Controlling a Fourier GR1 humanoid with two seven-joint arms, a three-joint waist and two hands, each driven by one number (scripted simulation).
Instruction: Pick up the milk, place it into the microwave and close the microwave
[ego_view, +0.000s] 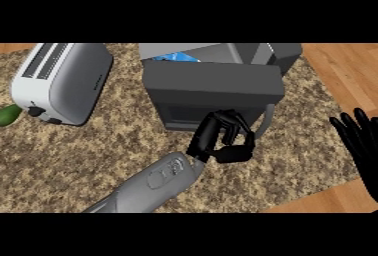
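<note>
Nearest to us, our left forearm (151, 182) comes in below the microwave (244, 50) and slants up toward it. Our left hand (229, 145) sits against the lower front of the microwave door (214, 85). Its fingers are curled in tight and we see nothing held inside them. It hides part of the door's dark window, and the door's pale handle (269, 119) runs just to the right of it.

Well to the right of the microwave, our right hand (362, 145) rests at the view's edge, fingers straight and spread, pointing up.

The dark grey door stands a little off the microwave's lighter body. Over the door's top edge we look into the gap, where the milk (177, 56) shows as a blue and white patch inside the microwave, toward its left side. The door covers most of it, and any print on it is too small for us to read.

To the left of the microwave and apart from it, a silver toaster (63, 77) lies at a slant on the speckled counter (88, 150). Further left of the microwave, a green thing (7, 115) pokes in at the view's edge, just beside the toaster.
</note>
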